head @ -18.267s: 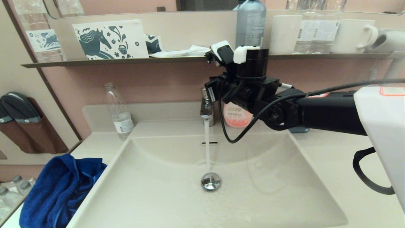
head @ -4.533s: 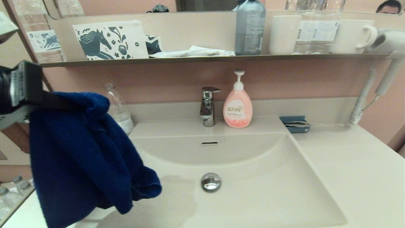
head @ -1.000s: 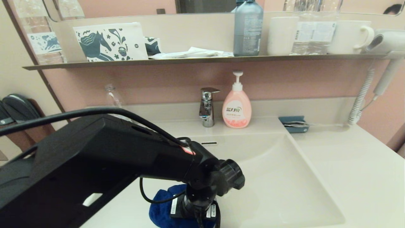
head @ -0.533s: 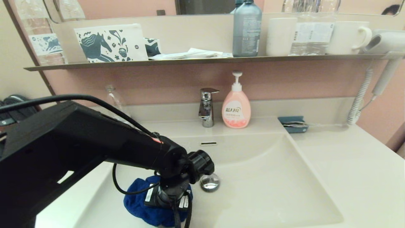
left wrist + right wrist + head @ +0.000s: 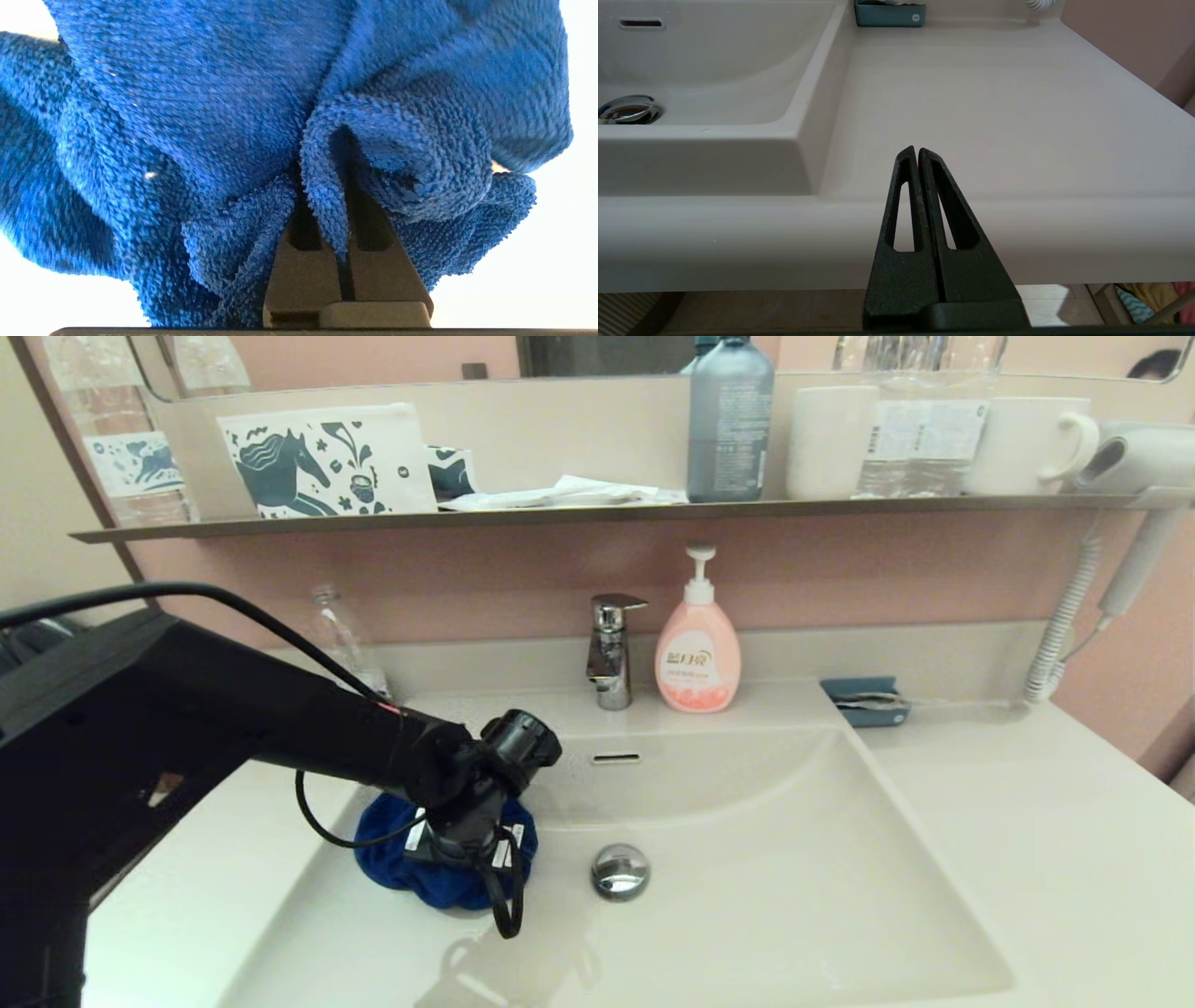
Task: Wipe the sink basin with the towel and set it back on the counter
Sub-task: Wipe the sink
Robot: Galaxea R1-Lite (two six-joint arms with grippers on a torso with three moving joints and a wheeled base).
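Observation:
The royal-blue towel [image 5: 387,854] lies bunched on the floor of the cream-white sink basin [image 5: 794,896], against its left slope and left of the chrome drain plug [image 5: 621,871]. My left gripper [image 5: 457,859] points down into the bundle, with the wrist hiding the fingers in the head view. In the left wrist view the towel [image 5: 210,107] fills the picture, and my left gripper [image 5: 337,196] is shut on a fold of it. My right gripper [image 5: 917,150] is shut and empty, low in front of the counter [image 5: 971,102] edge, right of the basin [image 5: 714,70].
A chrome tap [image 5: 609,649] and a pink soap bottle [image 5: 698,658] stand behind the basin. A small teal holder [image 5: 866,702] sits at the back right. A clear bottle [image 5: 341,635] stands at the back left. A dark shelf [image 5: 597,511] carries cups and bottles.
My left arm has dragged the towel from the basin's front, near the drain, back and to the left. The drain plug is uncovered again.

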